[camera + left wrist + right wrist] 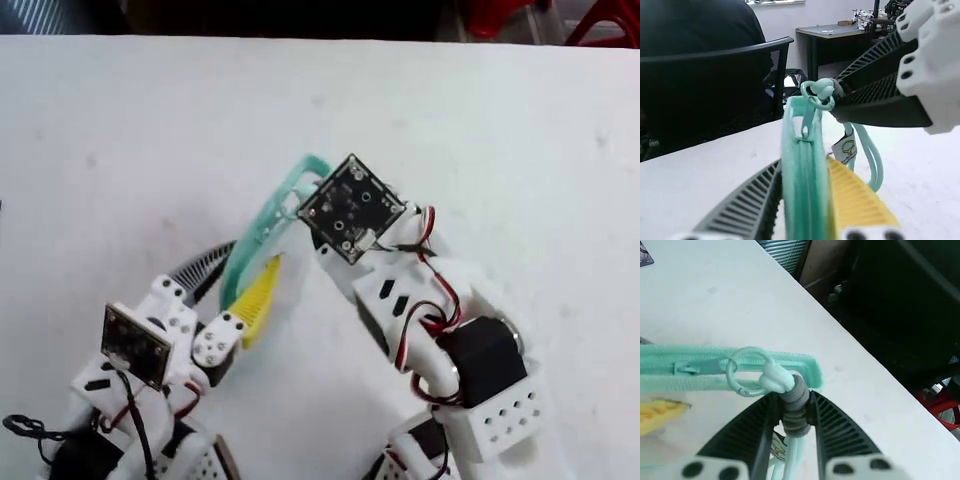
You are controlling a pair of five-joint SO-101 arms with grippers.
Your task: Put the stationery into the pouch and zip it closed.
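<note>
The teal pouch (262,225) stands on its long edge on the white table (150,130). My left gripper (805,165) is shut on it, with the grey finger (747,200) on one side and the yellow finger (857,202) on the other. The zip slider (805,132) sits on the top edge near the pouch's far end. A ring (747,372) links it to a teal cord with a grey bead (792,407). My right gripper (792,400) is shut on that bead and cord, beside the pouch near its far end (312,170). A small tag (846,147) hangs beside the cord loop (872,160).
The table's far edge (320,37) runs across the top of the high view. Beyond it are a black chair (715,55) and a dark desk (840,35). Open table lies left, right and behind the pouch.
</note>
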